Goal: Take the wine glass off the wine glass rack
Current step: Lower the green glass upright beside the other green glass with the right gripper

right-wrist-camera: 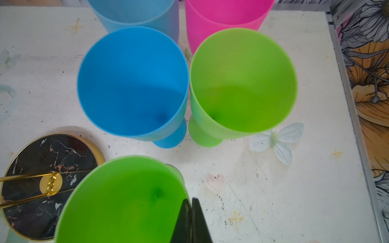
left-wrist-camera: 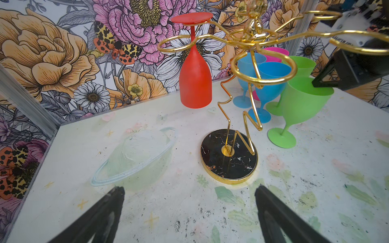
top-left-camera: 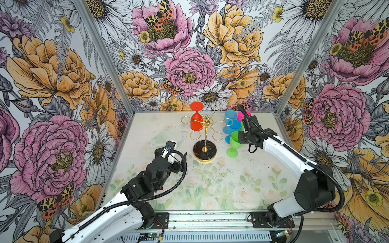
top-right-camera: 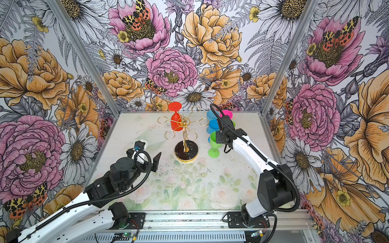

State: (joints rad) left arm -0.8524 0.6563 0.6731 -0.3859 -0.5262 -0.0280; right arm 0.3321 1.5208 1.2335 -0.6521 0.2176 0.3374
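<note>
1. We judge the task nearly done, with one piece left to unload. The red wine glass (top-left-camera: 196, 123) still hangs upside down on the wine glass rack (top-left-camera: 205, 149). Its stem sits in a loop on the far-left arm, its foot rests on top of the wire, and its bowl hangs clear of the table (top-left-camera: 210, 185).
2. Five other glasses are off the rack, to its right: two blue glasses (right-wrist-camera: 132, 84), a pink glass (right-wrist-camera: 227, 16), a far green glass (right-wrist-camera: 242, 80) and a near green glass (right-wrist-camera: 122, 199).
3. The right gripper (right-wrist-camera: 191, 199) is pinched on the rim of the near green glass, with one finger inside the bowl and one outside. That glass leans over. We cannot tell whether its foot is flat on the table.
4. The left gripper (left-wrist-camera: 189, 188) is spread wide, its fingers (left-wrist-camera: 101, 214) holding and touching nothing. It hovers well above the table, just near-left of the rack's round base.
5. As we read it, the step in hand is setting the near green glass upright and letting go. Next comes the red wine glass: approach from the left, close on its bowl or stem, lift until the foot clears the wire, and draw the stem outward through the loop's open end.
6. The rack is thin wire on a small base, so a sideways tug could tip it.
</note>
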